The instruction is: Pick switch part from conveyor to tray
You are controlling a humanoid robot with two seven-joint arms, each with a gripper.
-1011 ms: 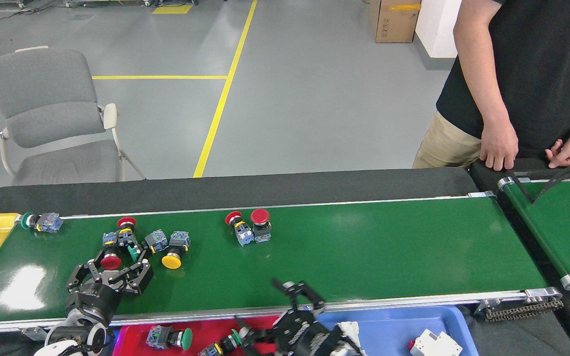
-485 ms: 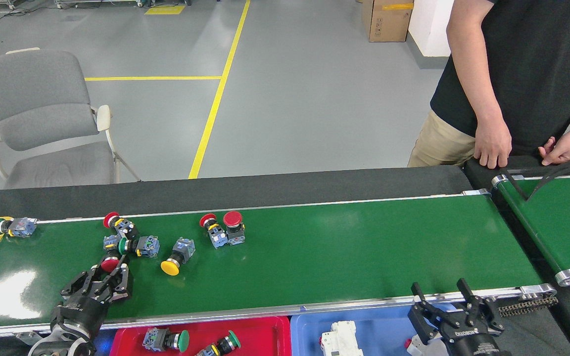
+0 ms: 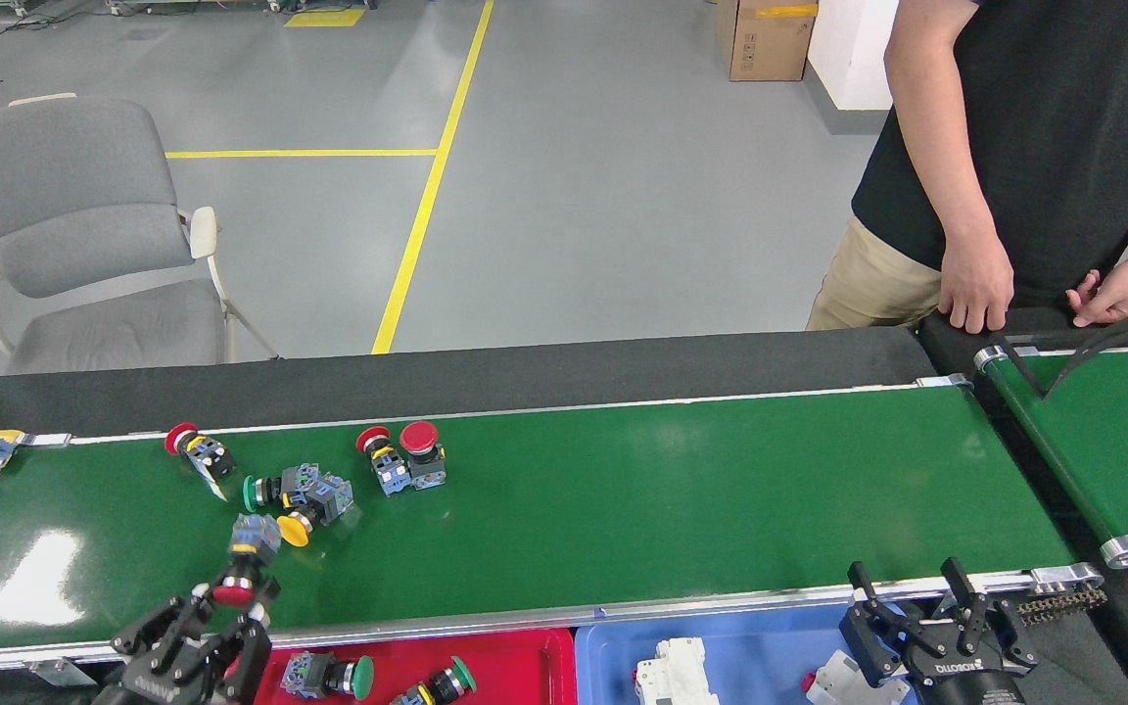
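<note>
Grey floor (image 3: pixel 623 176) with yellow lines (image 3: pixel 427 196), grey chair (image 3: pixel 74 235)

The long green conveyor (image 3: pixel 623 490) carries, toward its left end, a red-capped switch part (image 3: pixel 198 452) by the far rail, a red-capped pair (image 3: pixel 403 456) touching, and a green-capped (image 3: pixel 275 487) and yellow-capped one (image 3: pixel 314 509) bunched together.

Red-capped switch part (image 3: pixel 243 563) tilted over glossy green conveyor (image 3: pixel 623 490), red tray (image 3: pixel 525 651) below near rail

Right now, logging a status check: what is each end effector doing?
Left end effector: shut on red-capped switch part, above the conveyor.
Right end effector: open, holding nothing.
</note>
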